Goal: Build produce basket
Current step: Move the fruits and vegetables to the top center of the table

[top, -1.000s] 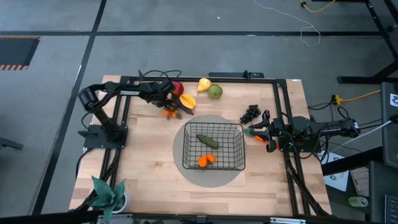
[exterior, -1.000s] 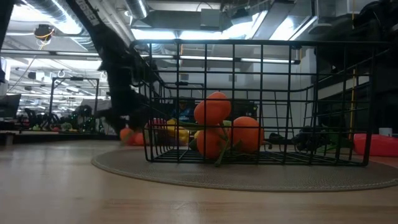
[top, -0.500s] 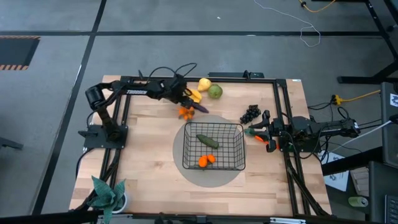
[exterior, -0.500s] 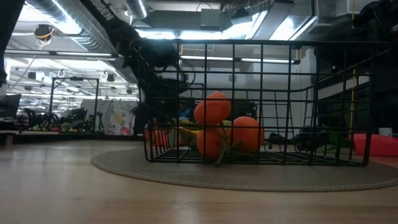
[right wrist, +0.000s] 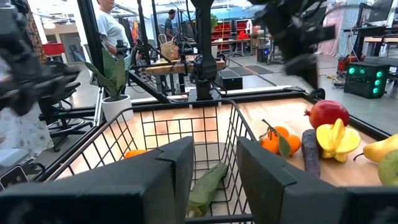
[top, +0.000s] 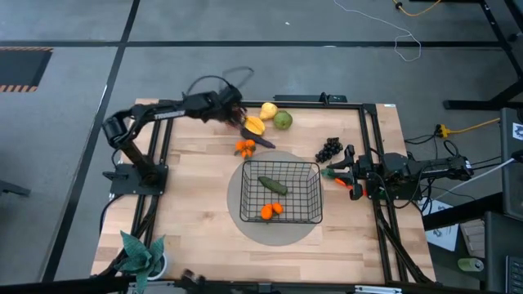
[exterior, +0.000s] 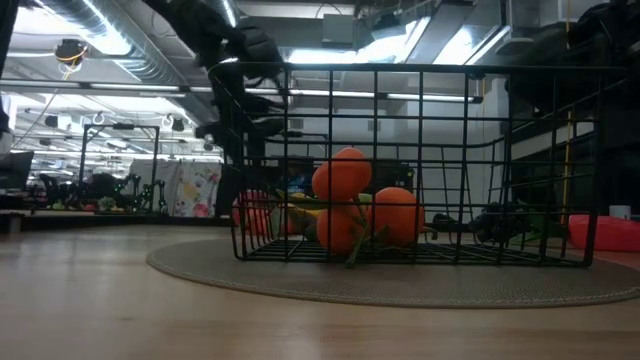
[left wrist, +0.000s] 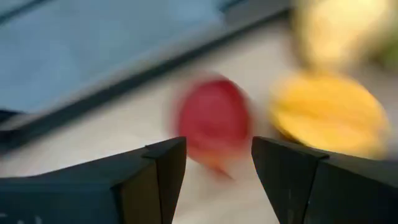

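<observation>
Red apple (left wrist: 213,121) just beyond left gripper (left wrist: 217,163), jaws spread, empty; right gripper (right wrist: 214,163) jaws apart, empty, by basket (top: 281,193).

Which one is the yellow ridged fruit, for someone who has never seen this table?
Start at the black wire basket in the table's middle and look toward the far edge, left of the pear and green apple. The ridged fruit lies beside the dark eggplant; only it has star-like yellow ribs.

The left tool (left wrist: 212,163) hangs with its two dark fingers (left wrist: 163,168) spread apart and empty. Beyond them, on the wooden desk (left wrist: 112,134), lie a blurred red apple (left wrist: 212,121) and a yellow ridged fruit (left wrist: 329,112) beside it.
</observation>
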`<action>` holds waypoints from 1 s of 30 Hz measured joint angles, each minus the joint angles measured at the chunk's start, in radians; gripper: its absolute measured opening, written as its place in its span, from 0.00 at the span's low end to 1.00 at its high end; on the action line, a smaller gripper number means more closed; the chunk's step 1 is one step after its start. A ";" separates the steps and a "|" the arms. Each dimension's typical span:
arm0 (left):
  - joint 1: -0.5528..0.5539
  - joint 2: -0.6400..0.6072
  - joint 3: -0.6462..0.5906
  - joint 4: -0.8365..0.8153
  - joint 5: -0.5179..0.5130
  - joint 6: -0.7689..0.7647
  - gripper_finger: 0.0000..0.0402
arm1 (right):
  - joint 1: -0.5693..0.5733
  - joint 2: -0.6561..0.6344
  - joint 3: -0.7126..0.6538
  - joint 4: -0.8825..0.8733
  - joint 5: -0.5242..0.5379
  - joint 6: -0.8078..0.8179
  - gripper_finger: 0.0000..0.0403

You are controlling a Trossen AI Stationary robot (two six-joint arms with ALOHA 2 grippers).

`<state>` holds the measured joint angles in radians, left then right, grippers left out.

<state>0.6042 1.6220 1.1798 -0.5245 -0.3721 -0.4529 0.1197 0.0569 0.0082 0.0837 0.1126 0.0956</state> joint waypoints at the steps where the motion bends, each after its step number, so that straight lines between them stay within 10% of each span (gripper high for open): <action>1: 0.035 -0.003 0.001 -0.004 -0.017 -0.017 0.43 | 0.000 0.000 0.000 0.000 0.000 0.002 0.30; 11: 0.277 0.130 0.000 0.034 0.159 -0.033 0.43 | 0.000 0.000 0.000 0.000 0.000 0.001 0.30; 30: -0.013 0.337 0.000 0.440 0.475 -0.036 0.43 | 0.000 0.000 0.000 0.000 0.000 0.003 0.30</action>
<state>0.5913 1.9587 1.1794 -0.0849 0.1031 -0.4892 0.1200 0.0566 0.0082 0.0837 0.1123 0.0986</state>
